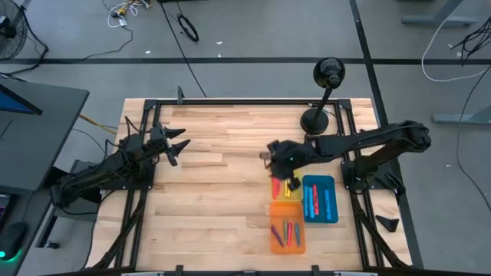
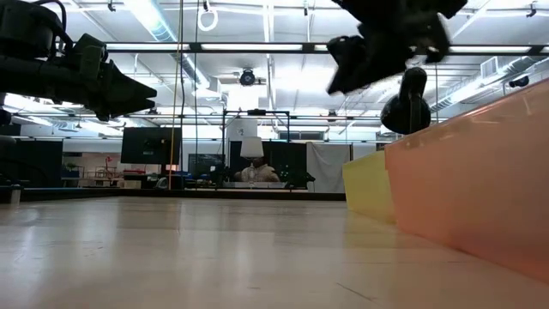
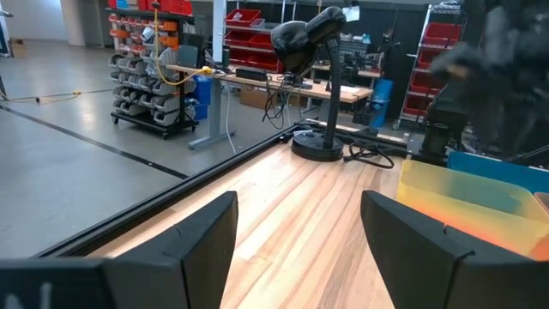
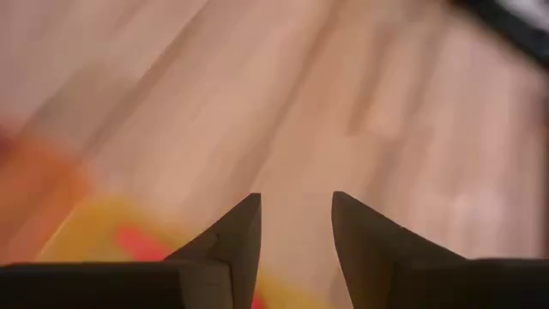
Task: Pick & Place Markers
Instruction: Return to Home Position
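Markers (image 1: 286, 229): short thin sticks, judged light, rigid, smooth and apt to roll; best gripped across mid-barrel. They lay in the orange tray (image 1: 299, 245), yellow tray (image 1: 296, 195) and blue tray (image 1: 335, 199) on the desk (image 1: 215, 199). The right gripper (image 1: 281, 157) hung above the yellow tray, jaws narrowly parted and empty. The left gripper (image 1: 176, 146) waited at the desk's left, jaws wide and empty.

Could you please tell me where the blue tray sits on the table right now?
In the high view the blue tray lies on the right side of the table, just right of the yellow tray and the orange tray.
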Controlling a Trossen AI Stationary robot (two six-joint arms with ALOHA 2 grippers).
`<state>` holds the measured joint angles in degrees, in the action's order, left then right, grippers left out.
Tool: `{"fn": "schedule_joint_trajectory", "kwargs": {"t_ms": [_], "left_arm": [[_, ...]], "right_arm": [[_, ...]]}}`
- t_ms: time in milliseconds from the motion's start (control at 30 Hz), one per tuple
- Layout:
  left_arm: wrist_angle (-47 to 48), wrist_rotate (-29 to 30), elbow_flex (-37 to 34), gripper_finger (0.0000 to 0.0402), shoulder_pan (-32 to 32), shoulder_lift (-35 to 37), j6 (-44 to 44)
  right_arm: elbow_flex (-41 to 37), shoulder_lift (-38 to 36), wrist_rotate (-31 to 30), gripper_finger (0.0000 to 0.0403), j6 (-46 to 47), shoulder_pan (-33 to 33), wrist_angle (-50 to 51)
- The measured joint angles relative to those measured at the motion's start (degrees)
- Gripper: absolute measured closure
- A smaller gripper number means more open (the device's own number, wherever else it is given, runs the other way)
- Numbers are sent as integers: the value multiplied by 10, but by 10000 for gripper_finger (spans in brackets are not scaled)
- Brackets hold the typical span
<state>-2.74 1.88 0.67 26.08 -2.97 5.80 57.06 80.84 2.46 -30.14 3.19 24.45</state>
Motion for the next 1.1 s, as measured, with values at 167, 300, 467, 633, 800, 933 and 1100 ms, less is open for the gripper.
{"fn": "schedule_joint_trajectory", "kwargs": {"t_ms": [167,300,467,633,800,933,1100], "left_arm": [[0,0,0,149,0,0,0],[0,0,0,149,0,0,0],[0,0,0,149,0,0,0],[0,0,0,149,0,0,0],[0,0,0,149,0,0,0],[0,0,0,149,0,0,0],[0,0,0,149,0,0,0]], "right_arm": [[-25,-29,-12,259,119,-41,-160],[-88,-42,-67,259,231,-73,-353],[-183,-54,-102,259,325,-100,-579],[-259,-77,-126,259,342,-114,-694],[-306,-131,-125,259,336,-124,-692],[-341,-199,-126,259,321,-134,-666],[-391,-290,-99,259,269,-137,-655]]}}
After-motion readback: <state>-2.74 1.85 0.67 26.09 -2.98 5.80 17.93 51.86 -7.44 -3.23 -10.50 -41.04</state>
